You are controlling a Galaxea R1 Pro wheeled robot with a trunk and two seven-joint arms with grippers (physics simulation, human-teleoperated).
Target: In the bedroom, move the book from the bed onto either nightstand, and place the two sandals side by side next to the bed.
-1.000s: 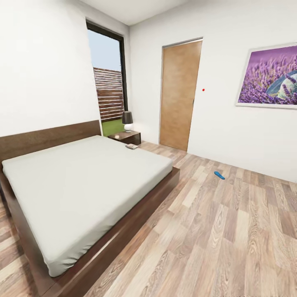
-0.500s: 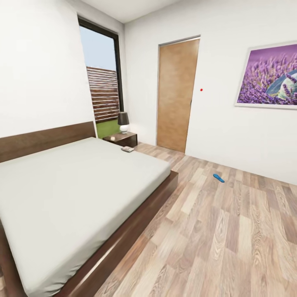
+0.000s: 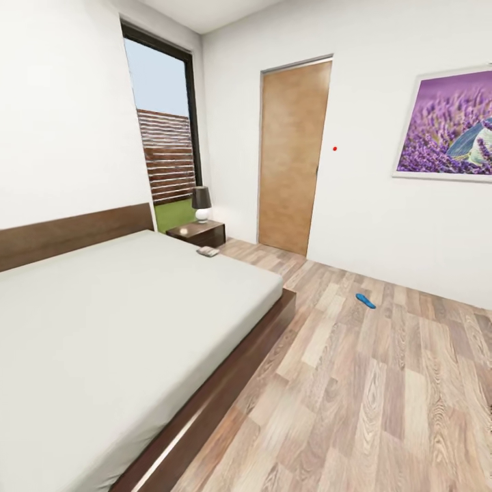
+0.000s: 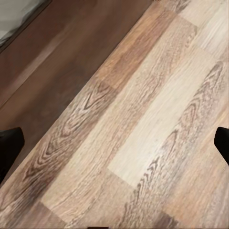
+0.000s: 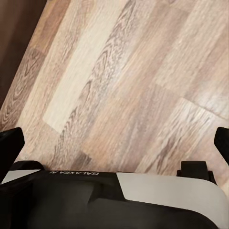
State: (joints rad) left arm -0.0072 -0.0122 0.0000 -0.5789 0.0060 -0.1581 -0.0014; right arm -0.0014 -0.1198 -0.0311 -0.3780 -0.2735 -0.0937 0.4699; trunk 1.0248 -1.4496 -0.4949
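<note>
Now the whole head view has slid since a sec ago: the window [image 3: 164, 130] and door [image 3: 292, 154] sit a bit differently in frame, more of the bed [image 3: 123, 321] fills the lower left, so it's the camera/base moving, not the room's things. The book [image 3: 208, 251] lies on the mattress at the far corner, just beside the nightstand [image 3: 198, 234], which carries a small lamp [image 3: 201, 203]. One blue sandal [image 3: 365, 301] lies on the plank floor [image 3: 355, 396], well apart from the bed, toward the wall w/ the purple picture [image 3: 445, 123]. 2nd sandal: can't place it from these views. Left gripper [image 4: 114, 143]: dark fingertips [image 4: 9, 145] at opposite edges of the wrist view, spread wide, nothing between them, bare floor below w/ the bed's dark frame alongside. Right gripper [image 5: 114, 138]: same, tips far apart, empty, over floor, w/ part of the robot's own body under it. Judgement: still the approach phase, nothing grasped or moved yet. The drift suggests heading along the bed's side toward the far end, which suits book-first, since book & nightstand are near neighbours; sandal would need a separate trip across the floor.
</note>
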